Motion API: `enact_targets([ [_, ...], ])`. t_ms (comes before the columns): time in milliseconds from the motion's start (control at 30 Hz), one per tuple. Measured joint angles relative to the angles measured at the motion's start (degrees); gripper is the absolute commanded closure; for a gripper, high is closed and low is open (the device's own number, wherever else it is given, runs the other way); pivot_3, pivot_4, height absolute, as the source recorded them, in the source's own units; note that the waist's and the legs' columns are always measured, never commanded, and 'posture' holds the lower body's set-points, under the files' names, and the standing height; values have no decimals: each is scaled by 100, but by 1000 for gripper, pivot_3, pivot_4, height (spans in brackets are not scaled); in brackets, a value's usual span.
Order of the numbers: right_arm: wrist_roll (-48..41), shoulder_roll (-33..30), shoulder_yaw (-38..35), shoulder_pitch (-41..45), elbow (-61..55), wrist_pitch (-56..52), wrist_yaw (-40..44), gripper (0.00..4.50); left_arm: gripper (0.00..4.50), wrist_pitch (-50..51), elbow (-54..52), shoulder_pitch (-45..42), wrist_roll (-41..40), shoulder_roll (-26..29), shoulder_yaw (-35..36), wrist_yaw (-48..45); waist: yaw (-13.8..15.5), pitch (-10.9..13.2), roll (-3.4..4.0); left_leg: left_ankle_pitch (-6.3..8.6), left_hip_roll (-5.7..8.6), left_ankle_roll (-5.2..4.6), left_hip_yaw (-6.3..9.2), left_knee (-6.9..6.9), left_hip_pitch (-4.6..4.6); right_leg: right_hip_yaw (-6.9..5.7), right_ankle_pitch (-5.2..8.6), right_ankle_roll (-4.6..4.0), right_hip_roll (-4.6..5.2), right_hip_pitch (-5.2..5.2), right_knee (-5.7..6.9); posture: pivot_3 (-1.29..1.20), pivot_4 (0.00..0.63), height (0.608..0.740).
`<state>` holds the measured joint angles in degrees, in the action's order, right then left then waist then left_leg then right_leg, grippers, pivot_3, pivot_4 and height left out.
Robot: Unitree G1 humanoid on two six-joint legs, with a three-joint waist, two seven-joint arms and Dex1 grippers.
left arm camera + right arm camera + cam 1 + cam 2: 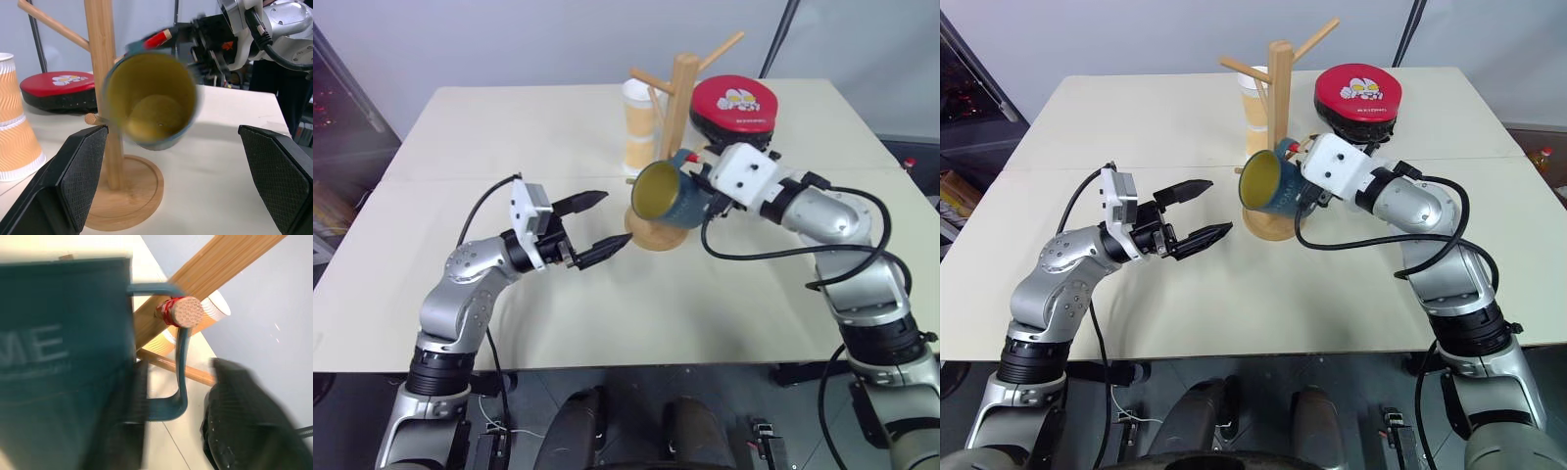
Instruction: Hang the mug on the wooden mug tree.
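Observation:
The teal-blue mug (pixel 668 193) with a yellow inside hangs tilted beside the post of the wooden mug tree (pixel 680 98), its mouth turned toward my left gripper. In the right wrist view the mug's handle (pixel 182 362) loops over the red-tipped peg (pixel 184 312), whose end pokes out past it. My right gripper (pixel 181 369) stands open, a finger on each side of the handle and apart from it. My left gripper (pixel 616 217) hovers open a short way to the left of the mug, holding nothing.
A tall white-and-tan paper cup (pixel 639 125) stands just behind the tree. A round red-and-black object (pixel 735 104) lies at the back right. The tree's round base (pixel 654 238) rests mid-table. The pale table (pixel 509 137) stretches wide on the left.

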<state>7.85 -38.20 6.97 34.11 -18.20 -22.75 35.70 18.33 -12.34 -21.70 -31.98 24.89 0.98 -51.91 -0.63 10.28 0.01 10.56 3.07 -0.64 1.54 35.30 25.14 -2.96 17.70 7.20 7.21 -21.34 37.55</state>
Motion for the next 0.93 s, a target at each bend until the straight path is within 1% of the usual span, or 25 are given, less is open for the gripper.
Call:
enact_targets([
  [133,-58,-55,-190,35,-71,-40,12,1605,0,24,1,4,-7,-1,35,58,6,0,0,0,0,0,0,-1,1,0,0,0,0,0,0,0,150,740],
  [233,-444,-74,-855,-194,-411,-215,25,1605,0,36,25,38,-66,-17,157,196,36,1,-2,0,0,0,1,-1,3,0,0,0,1,2,-5,0,150,740],
  [300,-874,-76,-1499,-736,-697,-329,126,1605,0,30,146,59,-69,-65,282,392,94,-2,-7,1,0,-2,3,-2,3,-2,0,1,1,9,-15,0,150,740],
  [367,-1307,58,-1970,-1277,-770,-477,190,1605,0,-41,397,95,18,-114,433,614,126,-2,-7,1,0,-2,1,0,3,-2,-1,1,1,10,-17,0,150,740],
  [467,-1951,754,-2558,-2144,-702,-493,108,1605,0,-409,947,237,390,-221,602,1049,120,-3,-9,2,0,-2,-1,-5,1,0,-1,1,1,6,-15,0,150,740],
  [567,-2169,1284,-2612,-2710,-334,-184,2,1605,0,-707,1350,549,706,-313,708,1399,93,-3,-7,1,0,-2,-2,-6,0,2,-2,0,0,2,-10,0,150,740],
  [667,-2226,1731,-2521,-2900,275,373,-117,1605,0,-941,1481,944,931,-455,758,1726,80,-3,-6,1,0,-1,-2,-5,-1,3,-2,0,0,0,-5,0,150,740],
  [833,-2258,1900,-2353,-2839,1051,1060,-134,1605,0,-1147,1488,1348,1143,-507,873,2098,94,-3,-5,2,0,0,-1,-5,-1,4,-2,0,0,-1,-4,0,150,740],
  [933,-2282,1903,-2264,-2791,1356,1271,-89,1605,0,-1155,1444,1560,1192,-505,921,2252,110,-3,-5,2,0,0,-2,-5,-1,4,-2,-1,1,-1,-5,0,150,740],
])
